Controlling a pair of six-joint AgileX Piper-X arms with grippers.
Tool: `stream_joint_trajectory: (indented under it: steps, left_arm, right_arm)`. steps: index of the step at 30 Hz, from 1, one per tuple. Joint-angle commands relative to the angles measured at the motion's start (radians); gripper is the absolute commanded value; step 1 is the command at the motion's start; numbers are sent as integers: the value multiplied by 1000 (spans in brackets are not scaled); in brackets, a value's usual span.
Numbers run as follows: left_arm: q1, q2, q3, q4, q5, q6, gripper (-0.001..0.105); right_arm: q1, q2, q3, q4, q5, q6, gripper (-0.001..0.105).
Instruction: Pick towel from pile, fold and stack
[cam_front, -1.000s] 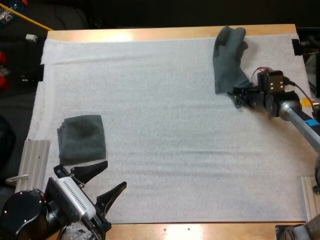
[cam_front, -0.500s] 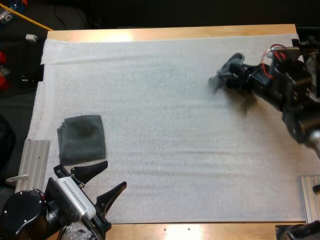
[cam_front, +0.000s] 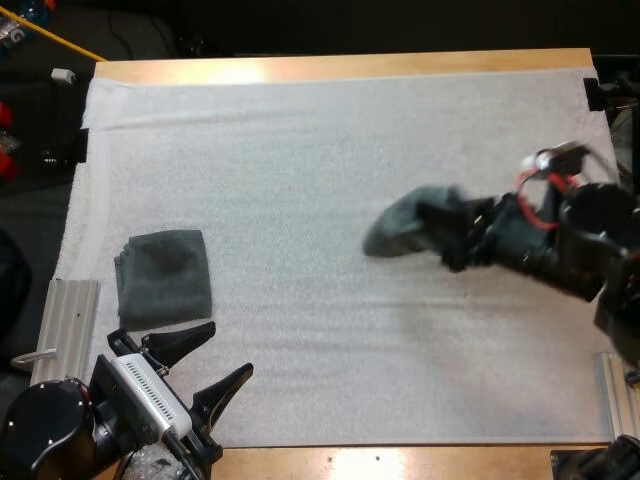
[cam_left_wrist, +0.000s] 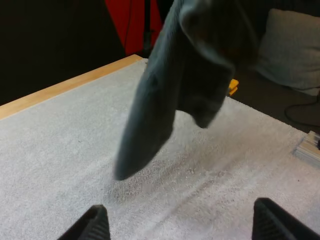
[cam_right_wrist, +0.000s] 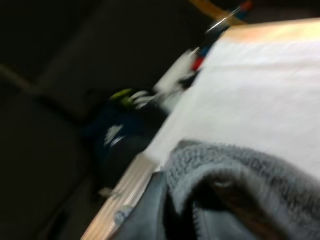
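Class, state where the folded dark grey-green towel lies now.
In the high view, the folded dark grey-green towel lies flat on the white mat at left, just beyond the left gripper.

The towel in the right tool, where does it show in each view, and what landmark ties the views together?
High view: towel hangs from the right tool, over the mat right of centre.
Left wrist view: towel hangs above the mat, beyond the open left tool.
Right wrist view: towel bunched close up, mat behind.
Shared landmark: the white mat and the wooden table edge.
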Motion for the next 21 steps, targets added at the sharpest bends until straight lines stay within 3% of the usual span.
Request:
stream_joint_trajectory:
  steps: [1, 6, 10, 13, 15, 17, 21]
  left_arm:
    - [-3, 3, -8, -10, -2, -10, 58]
    - [-3, 3, -8, -10, -2, -10, 58]
    - [-3, 3, -8, -10, -2, -10, 58]
    - [-3, 3, -8, -10, -2, -10, 58]
    - [-3, 3, -8, -10, -2, -10, 58]
    - [-3, 3, -8, -10, -2, -10, 58]
    - [-3, 3, -8, -10, -2, -10, 58]
  right_arm:
    - [31, 3, -10, -7, -16, 8, 0]
    - [188, 38, -10, -40, -9, 34, 0]
    - [229, 67, -10, -12, 28, 17, 0]
    - [226, 112, -10, 106, 142, -86, 0]
    - [226, 165, -10, 191, 307, -140, 0]
    - [221, 220, -10, 217, 391, -171, 0]
    - [171, 343, -10, 168, 439, -184, 0]
